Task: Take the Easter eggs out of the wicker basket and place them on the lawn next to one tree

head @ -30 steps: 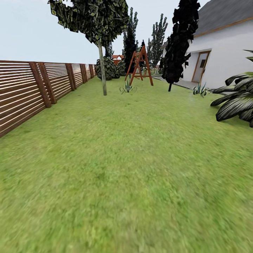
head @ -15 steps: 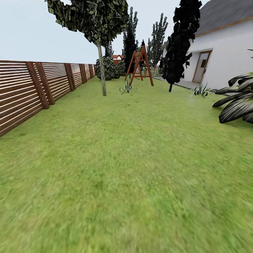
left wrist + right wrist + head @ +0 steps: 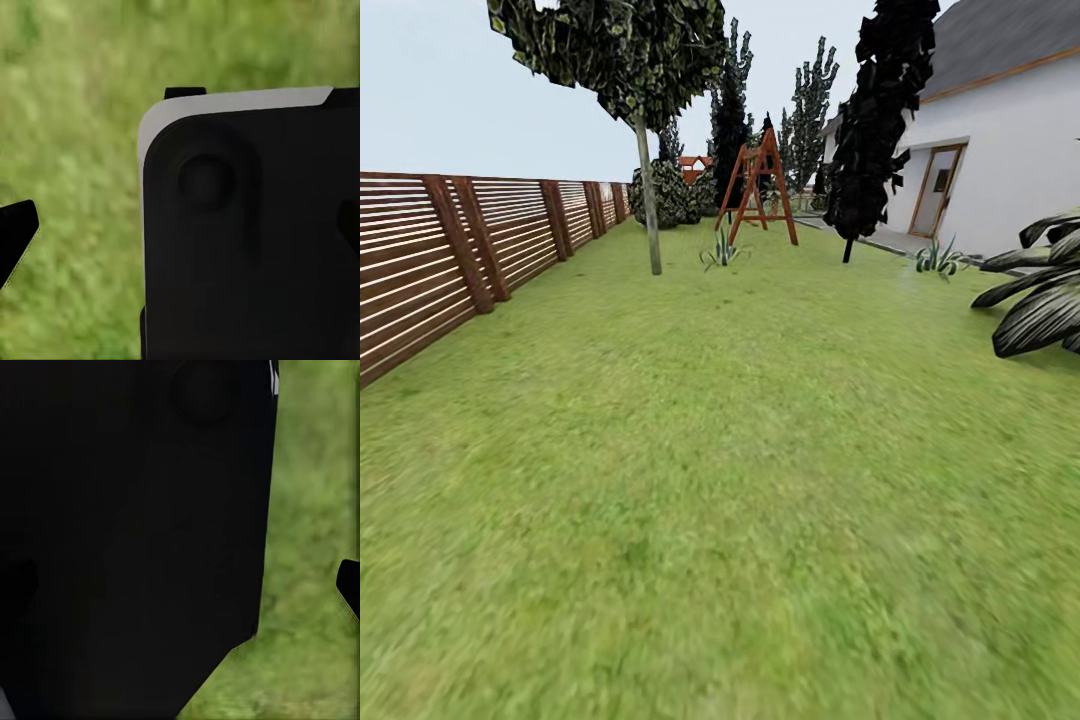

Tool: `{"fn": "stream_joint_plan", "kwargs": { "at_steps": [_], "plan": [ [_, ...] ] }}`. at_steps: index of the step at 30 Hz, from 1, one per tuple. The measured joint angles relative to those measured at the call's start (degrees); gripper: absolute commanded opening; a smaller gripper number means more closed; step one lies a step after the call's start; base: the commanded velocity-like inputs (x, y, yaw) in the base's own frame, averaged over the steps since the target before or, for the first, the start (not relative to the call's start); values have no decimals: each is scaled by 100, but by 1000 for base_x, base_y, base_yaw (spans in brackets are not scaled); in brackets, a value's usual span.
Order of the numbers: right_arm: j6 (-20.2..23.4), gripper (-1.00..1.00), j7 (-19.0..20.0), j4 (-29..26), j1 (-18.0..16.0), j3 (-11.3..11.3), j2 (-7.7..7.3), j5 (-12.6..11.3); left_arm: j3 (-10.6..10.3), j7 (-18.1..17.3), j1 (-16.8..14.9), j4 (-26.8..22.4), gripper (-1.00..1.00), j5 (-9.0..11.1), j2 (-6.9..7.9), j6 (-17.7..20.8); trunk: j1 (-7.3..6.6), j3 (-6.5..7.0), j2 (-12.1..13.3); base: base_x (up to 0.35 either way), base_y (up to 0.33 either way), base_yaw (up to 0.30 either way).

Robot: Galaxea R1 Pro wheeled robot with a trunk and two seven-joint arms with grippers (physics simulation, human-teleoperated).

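You face open lawn (image 3: 740,480); fence (image 3: 450,250) left, house (image 3: 1010,150) far right, tree (image 3: 648,200) far ahead. Each wrist view: dark robot body over grass; jaw state cannot be told.

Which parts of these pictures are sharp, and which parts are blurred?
Head view: the fence, tree and house look sharp, while the near lawn is smeared. Both wrist views: the grass behind the dark robot body is soft and out of focus.

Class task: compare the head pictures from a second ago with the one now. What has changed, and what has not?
The whole picture has slid: the dark plant sits nearer the right edge and the fence posts further left, so the camera moved. The lawn, tree and swing frame kept their places.
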Motion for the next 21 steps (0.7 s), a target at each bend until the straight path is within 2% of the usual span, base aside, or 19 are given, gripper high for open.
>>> {"fn": "stream_joint_plan", "kwargs": {
  "at_steps": [11,21],
  "plan": [
    [2,100,7,9,1,-1,17,-5,0,0,-1,1,100,0,0,0,0,-51,0,336,0,-106],
    [2,100,8,10,2,9,19,1,0,0,0,1,100,0,0,0,0,-63,0,336,0,-20]
  ]
}}
